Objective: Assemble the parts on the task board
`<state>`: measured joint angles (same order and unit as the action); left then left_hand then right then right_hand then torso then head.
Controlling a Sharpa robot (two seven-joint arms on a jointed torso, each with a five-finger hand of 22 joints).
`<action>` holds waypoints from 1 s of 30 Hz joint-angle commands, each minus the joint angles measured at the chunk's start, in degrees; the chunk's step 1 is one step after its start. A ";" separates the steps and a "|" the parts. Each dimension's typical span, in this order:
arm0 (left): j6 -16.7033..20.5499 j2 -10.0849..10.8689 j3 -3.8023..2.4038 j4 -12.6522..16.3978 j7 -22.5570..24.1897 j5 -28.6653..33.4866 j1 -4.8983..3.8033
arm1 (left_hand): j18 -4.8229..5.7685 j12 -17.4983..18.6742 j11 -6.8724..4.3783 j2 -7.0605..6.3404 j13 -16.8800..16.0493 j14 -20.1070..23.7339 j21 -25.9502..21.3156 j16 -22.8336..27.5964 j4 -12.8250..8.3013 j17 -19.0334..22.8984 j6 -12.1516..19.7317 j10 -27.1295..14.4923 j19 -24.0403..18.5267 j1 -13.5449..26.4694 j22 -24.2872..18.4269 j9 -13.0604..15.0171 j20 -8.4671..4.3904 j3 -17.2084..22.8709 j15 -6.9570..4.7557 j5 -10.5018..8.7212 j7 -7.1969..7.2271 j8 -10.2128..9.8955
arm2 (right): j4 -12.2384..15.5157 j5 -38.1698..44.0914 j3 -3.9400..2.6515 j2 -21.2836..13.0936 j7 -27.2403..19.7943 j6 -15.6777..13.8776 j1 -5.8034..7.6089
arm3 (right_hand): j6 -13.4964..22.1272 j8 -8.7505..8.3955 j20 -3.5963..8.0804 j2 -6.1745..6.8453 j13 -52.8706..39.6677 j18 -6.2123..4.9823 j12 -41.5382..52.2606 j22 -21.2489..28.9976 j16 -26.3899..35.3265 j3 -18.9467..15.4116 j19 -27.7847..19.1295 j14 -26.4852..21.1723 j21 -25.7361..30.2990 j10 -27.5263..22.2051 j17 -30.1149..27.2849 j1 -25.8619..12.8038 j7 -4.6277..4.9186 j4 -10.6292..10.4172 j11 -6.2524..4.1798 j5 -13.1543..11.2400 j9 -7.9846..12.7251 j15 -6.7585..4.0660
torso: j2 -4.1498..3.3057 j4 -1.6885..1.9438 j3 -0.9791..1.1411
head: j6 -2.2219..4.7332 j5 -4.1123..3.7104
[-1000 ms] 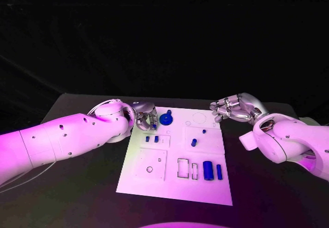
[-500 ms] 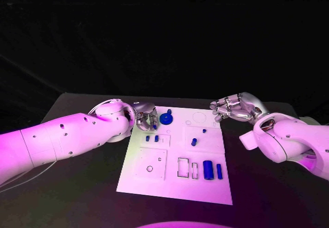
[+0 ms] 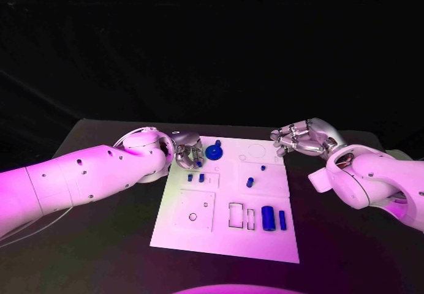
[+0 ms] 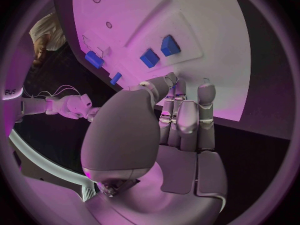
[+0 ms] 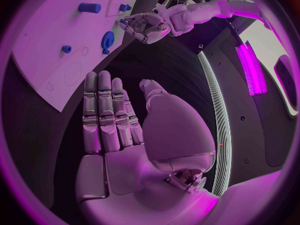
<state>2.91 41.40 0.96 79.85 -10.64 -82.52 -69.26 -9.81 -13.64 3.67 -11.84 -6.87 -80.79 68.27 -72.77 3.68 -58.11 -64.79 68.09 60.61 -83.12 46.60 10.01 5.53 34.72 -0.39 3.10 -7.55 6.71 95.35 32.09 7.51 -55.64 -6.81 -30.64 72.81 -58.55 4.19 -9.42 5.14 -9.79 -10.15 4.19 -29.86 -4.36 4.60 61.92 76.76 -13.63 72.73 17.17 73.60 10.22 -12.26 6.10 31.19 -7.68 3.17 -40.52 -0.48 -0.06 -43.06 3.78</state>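
My left hand (image 3: 184, 150) sits at the far left corner of the task board (image 3: 177, 236). Its fingers (image 4: 187, 115) are curled, with the tips close to the thumb, and there is a small blue peg between them. Just past my fingertips, toward my other hand, stands the round blue part (image 3: 214, 151) with a small knob on top. It is very close to my fingers, but I cannot tell if I touch it.

A little nearer to my body than my left hand are two small blue pegs (image 3: 195, 178), side by side on the board. Farther toward the middle lies another small blue peg (image 3: 250, 182). Nearest to my body lie two long blue bars (image 3: 274, 219) next to some empty slots.

My right hand (image 3: 300, 139) waits off the far right corner of the board. Its fingers (image 5: 103, 115) are straight and close side by side, and it holds nothing.

I think my job now is to take the small peg between my left thumb and fingertips. I should close my thumb and fingers on it slowly, squeeze softly, and lift it straight up. If I push it sideways it may tip or slide away.
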 commanded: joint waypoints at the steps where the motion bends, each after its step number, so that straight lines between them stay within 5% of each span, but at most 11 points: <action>1: -1.11 -0.15 0.00 -0.02 -0.15 0.16 0.02 | 0.69 0.29 0.08 0.15 -0.02 0.31 0.15 -0.04 0.00 0.10 -0.28 0.41 -0.51 0.40 -0.05 0.00 -0.01 -0.29 0.10 -0.09 0.04 -0.31 | 0.03 0.46 -0.02 0.05 -0.51 0.02 -0.01 | 0.45 0.38 -0.13 -0.27 -0.06 -0.27 0.39 0.06 0.28 0.23 -0.32 -0.19 0.30 -0.22 -0.06 -0.31 -0.11 -0.16 -0.02 0.22 0.08 0.01 | 0.00 0.02 -0.01 | 0.00 -0.02; 30: -1.12 -0.64 0.23 -0.58 -0.44 0.19 0.37 | 0.36 2.28 0.77 -1.15 0.13 1.29 -1.01 0.23 -0.26 1.80 1.29 -0.17 -2.13 1.29 -1.87 -1.19 0.26 -0.57 0.64 -0.09 -0.70 -2.15 | 0.11 0.46 -0.02 -0.08 -0.51 0.04 -0.01 | 0.46 0.39 -0.13 -0.27 -0.08 -0.27 0.40 0.10 0.29 0.27 -0.32 -0.21 0.30 -0.25 -0.06 -0.30 -0.11 -0.12 -0.02 0.31 0.08 0.01 | 0.01 -0.02 -0.01 | -0.25 -0.14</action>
<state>2.62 40.80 1.17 79.18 -11.03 -82.48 -68.94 -9.81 -11.60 4.12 -12.67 -6.82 -79.78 67.44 -72.77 3.36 -56.35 -63.97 68.04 58.76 -82.30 44.77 8.85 5.73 34.40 0.19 3.15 -8.29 4.71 95.43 32.12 7.51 -55.71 -6.83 -30.64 72.81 -58.55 4.19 -9.42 5.14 -9.78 -10.15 4.42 -29.80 -4.36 4.60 61.92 76.76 -13.63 72.73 17.17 73.60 10.23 -12.26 6.10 31.19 -7.68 3.17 -40.51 -0.50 -0.05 -43.35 3.65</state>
